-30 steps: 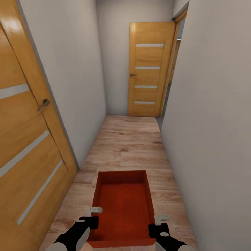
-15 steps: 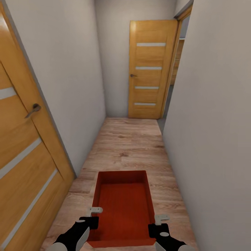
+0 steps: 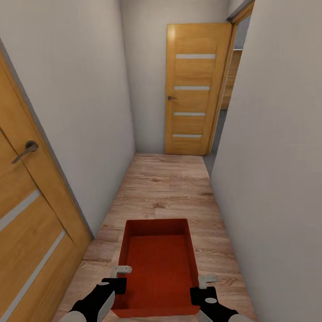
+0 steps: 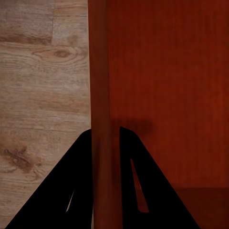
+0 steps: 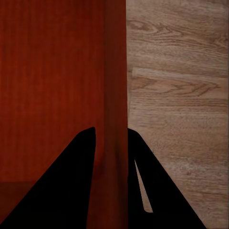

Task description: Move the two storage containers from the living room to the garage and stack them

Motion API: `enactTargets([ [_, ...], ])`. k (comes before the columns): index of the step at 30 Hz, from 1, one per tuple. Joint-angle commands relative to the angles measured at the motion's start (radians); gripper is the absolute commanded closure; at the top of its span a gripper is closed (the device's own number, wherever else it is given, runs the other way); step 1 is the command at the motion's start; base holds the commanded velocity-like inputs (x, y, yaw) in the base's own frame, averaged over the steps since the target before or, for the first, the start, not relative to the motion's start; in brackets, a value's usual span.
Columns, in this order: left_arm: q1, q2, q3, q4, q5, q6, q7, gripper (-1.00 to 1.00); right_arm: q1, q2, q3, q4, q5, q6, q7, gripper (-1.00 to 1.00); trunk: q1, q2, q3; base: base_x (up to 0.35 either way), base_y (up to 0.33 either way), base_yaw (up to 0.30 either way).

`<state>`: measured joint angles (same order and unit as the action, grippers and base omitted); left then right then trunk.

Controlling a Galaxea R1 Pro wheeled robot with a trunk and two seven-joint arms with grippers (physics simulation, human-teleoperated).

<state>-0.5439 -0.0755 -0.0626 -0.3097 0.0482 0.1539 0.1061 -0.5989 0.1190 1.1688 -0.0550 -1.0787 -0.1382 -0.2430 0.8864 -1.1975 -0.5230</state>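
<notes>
The robot stood in a narrow hallway with grey-white walls and a wood-plank floor (image 3: 165, 188), an orange striped door (image 3: 192, 89) standing open at the far end and another such door (image 3: 31, 214) close on its left. Beside the far door, a gap on the right looked like an opening into another room.

Held out low in front of the robot, above the planks, was one red-orange storage container (image 3: 158, 268), open top upward and empty. The left gripper (image 3: 117, 279) was clamped on the container's left wall, and in the left wrist view its dark fingers (image 4: 131, 162) sat either side of that thin wall. The right gripper (image 3: 203, 288) was clamped on the right wall in the same way, its fingers (image 5: 83, 162) straddling it.

This looked like the carrying step, on the way to the garage. The next move probably called for driving straight down the hallway, keeping the container level and clear of both walls, then turning toward the opening.
</notes>
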Motion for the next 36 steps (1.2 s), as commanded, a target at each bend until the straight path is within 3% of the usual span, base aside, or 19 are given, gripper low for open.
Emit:
enactTargets([
  [1, 0.000, 0.013, 0.007, 0.001, -0.004, 0.007, 0.009, 1.00, -0.001, -0.025, 0.002, 0.004, -0.003, -0.027, -0.009, 1.00, 0.001, 0.000, -0.001, 0.324, 0.000, 0.000],
  [36, 0.000, 0.013, 0.007, 0.001, -0.004, 0.007, 0.009, 1.00, -0.001, -0.025, 0.001, 0.004, -0.003, -0.027, -0.009, 1.00, 0.001, 0.000, -0.001, 0.324, 0.000, 0.000],
])
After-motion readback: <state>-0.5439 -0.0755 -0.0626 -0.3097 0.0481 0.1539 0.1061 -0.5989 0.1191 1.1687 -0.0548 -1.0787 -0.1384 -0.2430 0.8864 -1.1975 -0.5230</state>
